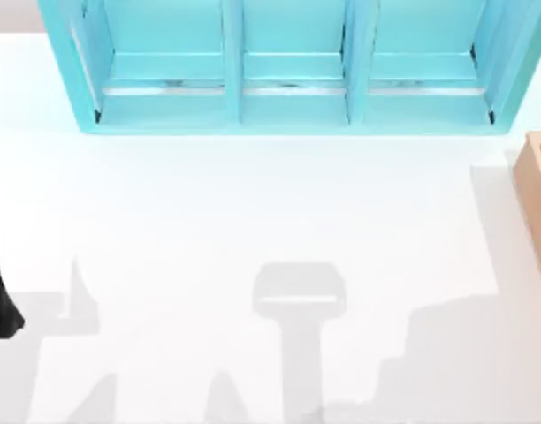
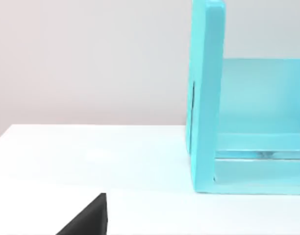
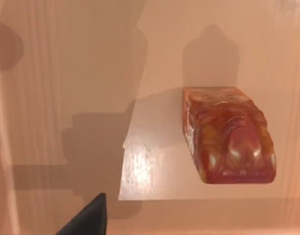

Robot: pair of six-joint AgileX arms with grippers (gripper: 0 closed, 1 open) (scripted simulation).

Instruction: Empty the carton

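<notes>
I cannot tell how the right gripper [image 3: 84, 218] is standing; it is looking into the carton [image 1: 537, 190], at 3 o'clock, with a red block [image 3: 228, 134] in view.

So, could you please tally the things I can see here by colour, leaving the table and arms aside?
Turquoise: 1, the three-compartment shelf unit.
Tan: 1, the carton at the table's right edge.
Reddish-orange: 1, a glossy block lying inside the carton.
Total: 3.

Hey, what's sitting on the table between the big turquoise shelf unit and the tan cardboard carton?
Nothing: in the top view, bare white table separates the turquoise shelf unit from the tan cardboard carton.
</notes>
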